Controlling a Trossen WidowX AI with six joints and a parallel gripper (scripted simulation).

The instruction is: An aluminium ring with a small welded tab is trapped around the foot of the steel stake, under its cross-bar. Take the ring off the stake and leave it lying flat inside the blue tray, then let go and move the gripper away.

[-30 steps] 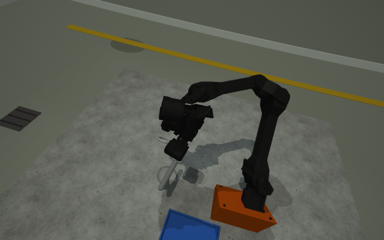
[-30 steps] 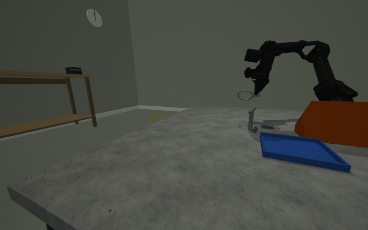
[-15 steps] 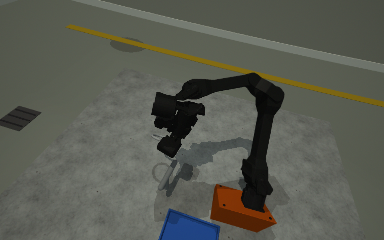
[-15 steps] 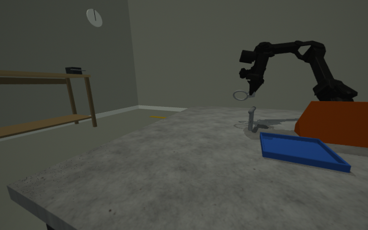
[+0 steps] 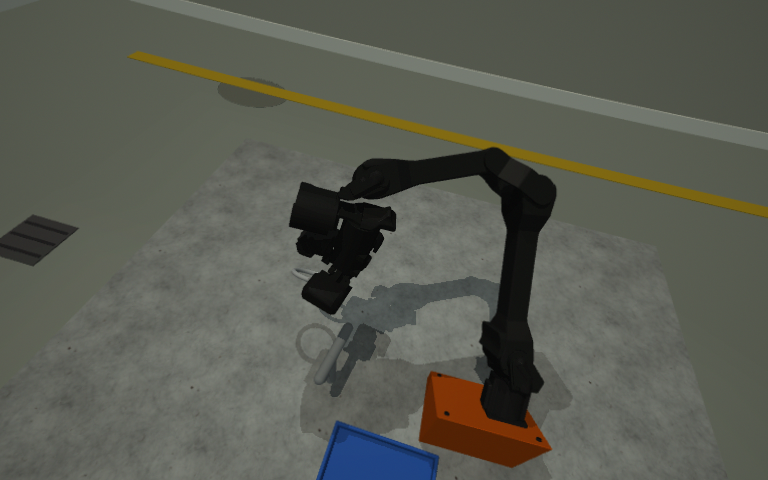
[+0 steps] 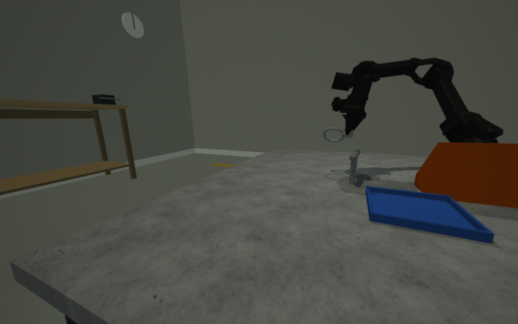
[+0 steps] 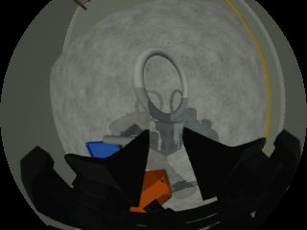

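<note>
Gripping the small welded tab (image 6: pixel 351 133) (image 7: pixel 166 140) right now, with the gripper (image 5: pixel 325 292) (image 6: pixel 349 132) (image 7: pixel 165 132) partly open and closed snugly on that tab. Sticking out past the fingertips, on the side away from the orange base (image 5: pixel 465 437) (image 6: pixel 478 174) (image 7: pixel 155 188): the aluminium ring (image 5: pixel 300 275) (image 6: pixel 334 141) (image 7: pixel 139 79), hanging in the air. Totally off the steel stake (image 5: pixel 330 359) (image 6: pixel 352 170) (image 7: pixel 117 139), up higher than its cross-bar. Well apart from the blue tray (image 5: pixel 386 439) (image 6: pixel 418 210) (image 7: pixel 103 149) too, so not inside yet.

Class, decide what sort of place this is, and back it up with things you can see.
Probably a workshop or robotics lab: a wooden bench, a yellow floor line and a wall clock.
</note>
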